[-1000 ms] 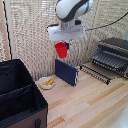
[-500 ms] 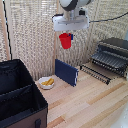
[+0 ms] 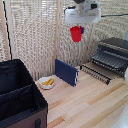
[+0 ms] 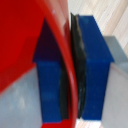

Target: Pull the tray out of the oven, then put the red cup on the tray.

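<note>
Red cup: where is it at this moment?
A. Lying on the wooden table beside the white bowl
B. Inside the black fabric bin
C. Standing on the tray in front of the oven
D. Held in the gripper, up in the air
D: the red cup hangs under the gripper, well above the table, and the wrist view shows its wall pinched between the blue fingers.

Wooden table [image 3: 95,102]: oven [image 3: 114,52], bowl [image 3: 46,82], bin [image 3: 20,100]
</note>
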Motion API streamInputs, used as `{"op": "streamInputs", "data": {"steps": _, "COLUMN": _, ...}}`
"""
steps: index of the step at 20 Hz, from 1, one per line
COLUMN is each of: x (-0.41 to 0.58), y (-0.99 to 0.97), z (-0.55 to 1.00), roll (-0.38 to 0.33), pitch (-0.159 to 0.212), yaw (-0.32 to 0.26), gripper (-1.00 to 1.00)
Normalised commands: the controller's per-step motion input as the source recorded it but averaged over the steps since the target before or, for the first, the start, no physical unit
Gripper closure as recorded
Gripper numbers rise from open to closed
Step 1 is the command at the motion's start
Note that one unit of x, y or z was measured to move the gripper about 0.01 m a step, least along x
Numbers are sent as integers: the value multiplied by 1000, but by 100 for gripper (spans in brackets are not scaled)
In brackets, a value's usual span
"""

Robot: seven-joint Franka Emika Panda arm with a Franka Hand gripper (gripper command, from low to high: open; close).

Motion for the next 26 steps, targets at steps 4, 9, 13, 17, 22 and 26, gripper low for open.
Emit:
{"op": "streamInputs", "data": {"steps": 4, "x": -1, "y": -668, "z": 164, "roll": 0, "pitch": 11, "yaw": -193, "gripper": 100}}
{"op": "streamInputs", "data": {"steps": 9, "x": 0, "y": -709, "z": 43, "roll": 0, "pitch": 0, "yaw": -179, "gripper": 100}}
{"op": "streamInputs", "data": {"steps": 13, "x": 0, "y": -721, "z": 0, "roll": 0, "pitch": 0, "yaw": -175, "gripper": 100}}
{"op": "streamInputs", "data": {"steps": 17, "x": 0, "y": -740, "z": 0, "roll": 0, "pitch": 0, "yaw": -168, "gripper": 100}}
{"op": "streamInputs", "data": {"steps": 22, "x": 0, "y": -797, "z": -14, "roll": 15, "pitch": 0, "yaw": -137, "gripper": 100}}
{"op": "streamInputs", "data": {"steps": 26, "x": 0, "y": -799, "z": -86, "roll": 26, "pitch": 0, "yaw": -130, "gripper": 100}}
